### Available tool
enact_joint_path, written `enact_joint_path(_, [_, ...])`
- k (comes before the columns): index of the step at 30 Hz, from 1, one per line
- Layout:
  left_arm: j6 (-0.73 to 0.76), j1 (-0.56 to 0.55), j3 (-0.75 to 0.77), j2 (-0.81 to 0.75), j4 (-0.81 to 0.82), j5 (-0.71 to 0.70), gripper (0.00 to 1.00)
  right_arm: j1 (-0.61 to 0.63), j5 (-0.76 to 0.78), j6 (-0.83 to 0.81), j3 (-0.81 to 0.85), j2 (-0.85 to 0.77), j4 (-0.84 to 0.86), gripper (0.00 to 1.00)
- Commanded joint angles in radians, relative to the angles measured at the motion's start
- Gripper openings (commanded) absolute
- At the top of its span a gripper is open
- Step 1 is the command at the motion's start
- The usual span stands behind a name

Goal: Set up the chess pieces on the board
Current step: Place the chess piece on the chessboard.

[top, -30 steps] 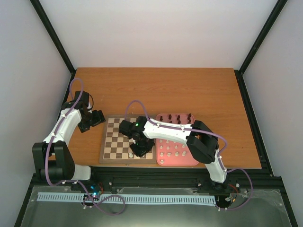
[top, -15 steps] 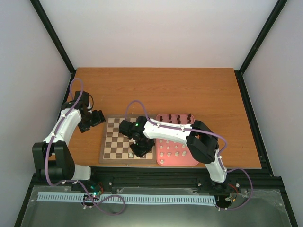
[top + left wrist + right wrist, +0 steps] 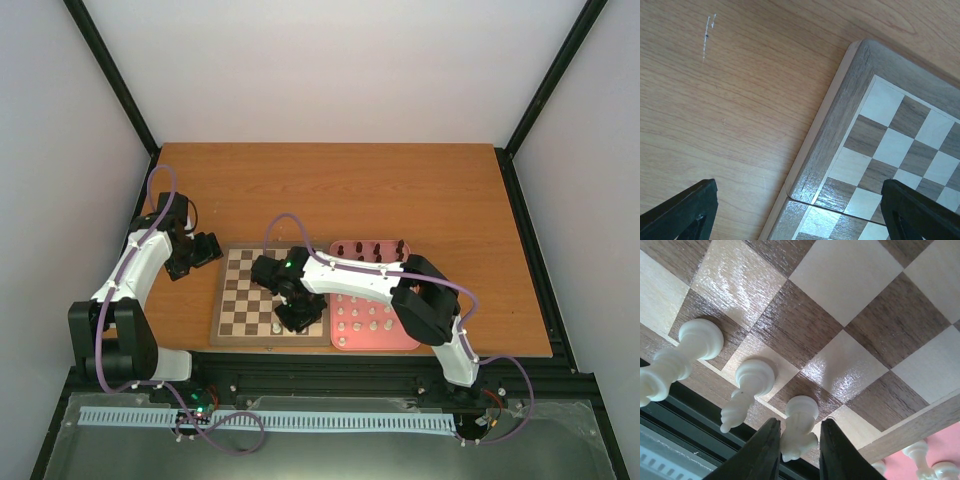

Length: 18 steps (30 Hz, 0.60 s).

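Right wrist view looks along the right hand (image 3: 800, 426), whose two fingers stand narrowly on either side of a white piece (image 3: 799, 437). That piece rests upright on a square in the near edge row of the board (image 3: 855, 270). The pads sit so close to its head that a firm grip cannot be told from a loosened one. Two neighbouring white figures (image 3: 752, 382) stand in the same row just beside it, which suggests the back rank is being filled square by square. The narrow stance probably keeps the fingers from knocking those neighbours over.

From the top external camera, the pink tray (image 3: 385, 346) lies just right of the board. It holds rows of cream pieces (image 3: 365, 318) near the robot and dark pieces (image 3: 370, 250) at its far side, so most of the job looks undone.

The left hand (image 3: 797, 190) hangs spread wide and holding nothing, above the board's far left corner and the bare surface (image 3: 740, 100). It is likely parked there to leave the right arm room
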Motion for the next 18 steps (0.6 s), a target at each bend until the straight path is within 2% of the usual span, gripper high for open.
enact_joint_path(1, [0.016, 0.003, 0.008, -0.006, 0.013, 0.003, 1.00, 0.008, 0.014, -0.001, 0.002, -0.002, -0.009, 0.25])
enact_joint_path(7, [0.016, 0.003, 0.010, -0.007, 0.012, 0.002, 1.00, 0.008, 0.033, 0.007, -0.009, -0.049, -0.003, 0.36])
enact_joint_path(18, [0.017, 0.003, 0.017, 0.008, 0.013, 0.005, 1.00, 0.002, 0.136, 0.062, -0.043, -0.193, -0.099, 0.42])
